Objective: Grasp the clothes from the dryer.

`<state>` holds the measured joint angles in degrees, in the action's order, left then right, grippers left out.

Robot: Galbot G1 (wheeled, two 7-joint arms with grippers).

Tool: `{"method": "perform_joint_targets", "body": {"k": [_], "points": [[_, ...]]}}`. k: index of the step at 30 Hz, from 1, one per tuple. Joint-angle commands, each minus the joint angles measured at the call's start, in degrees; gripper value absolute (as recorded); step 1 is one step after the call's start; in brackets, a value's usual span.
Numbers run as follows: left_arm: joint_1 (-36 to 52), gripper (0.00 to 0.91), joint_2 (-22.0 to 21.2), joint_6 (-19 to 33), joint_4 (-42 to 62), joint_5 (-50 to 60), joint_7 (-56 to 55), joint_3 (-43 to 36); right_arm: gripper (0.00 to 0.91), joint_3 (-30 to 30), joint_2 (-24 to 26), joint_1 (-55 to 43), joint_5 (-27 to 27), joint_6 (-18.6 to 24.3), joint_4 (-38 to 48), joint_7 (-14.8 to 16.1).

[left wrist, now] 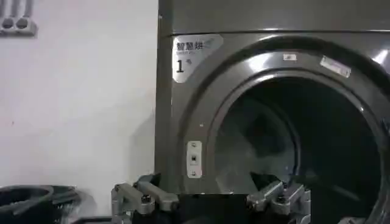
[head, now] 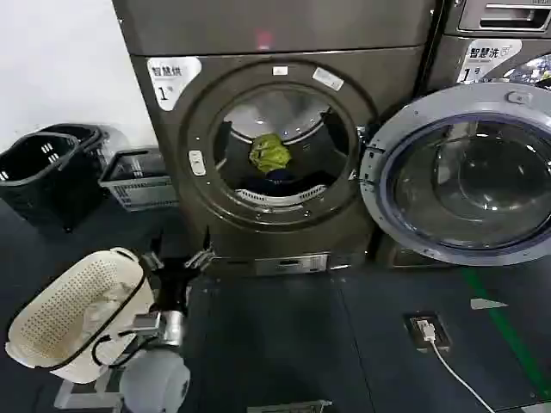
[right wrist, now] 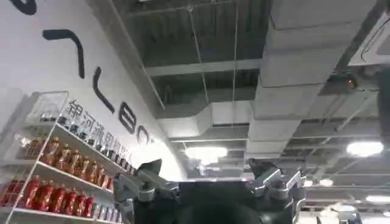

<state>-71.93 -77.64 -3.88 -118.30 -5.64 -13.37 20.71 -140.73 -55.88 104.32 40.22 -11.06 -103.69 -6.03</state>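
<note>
In round dryer [head: 284, 155] drum, crumpled yellow-green clothes [head: 269, 152], left gripper [head: 176, 259] jaws apart.

Self-service laundromat — numbered dryer [head: 284, 155] (label "1"), laundry baskets [head: 52, 172], drinks shelf [right wrist: 55, 182].

Dark floor [head: 284, 335] with dryer [head: 284, 129], black baskets [head: 47, 168], grey crate [head: 136, 178].

Yellow-green clothes [head: 270, 152]; grey-brown dryer [head: 284, 52].
</note>
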Motion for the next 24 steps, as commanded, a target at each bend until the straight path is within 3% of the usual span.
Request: {"method": "perform_joint_targets", "body": {"k": [1,24], "points": [[-0.6,0.907,-0.3,-1.1,-0.7,0.0,-1.8,-0.3,0.907,0.6,-0.4,-0.2,-1.2,3.5,0.3,1.2],[-0.8,0.907,-0.3,-2.2,-1.4,1.0,-1.7,-0.3,0.907,-0.3,-1.0,0.2,-0.6,4.7,-0.5,3.2]]}}
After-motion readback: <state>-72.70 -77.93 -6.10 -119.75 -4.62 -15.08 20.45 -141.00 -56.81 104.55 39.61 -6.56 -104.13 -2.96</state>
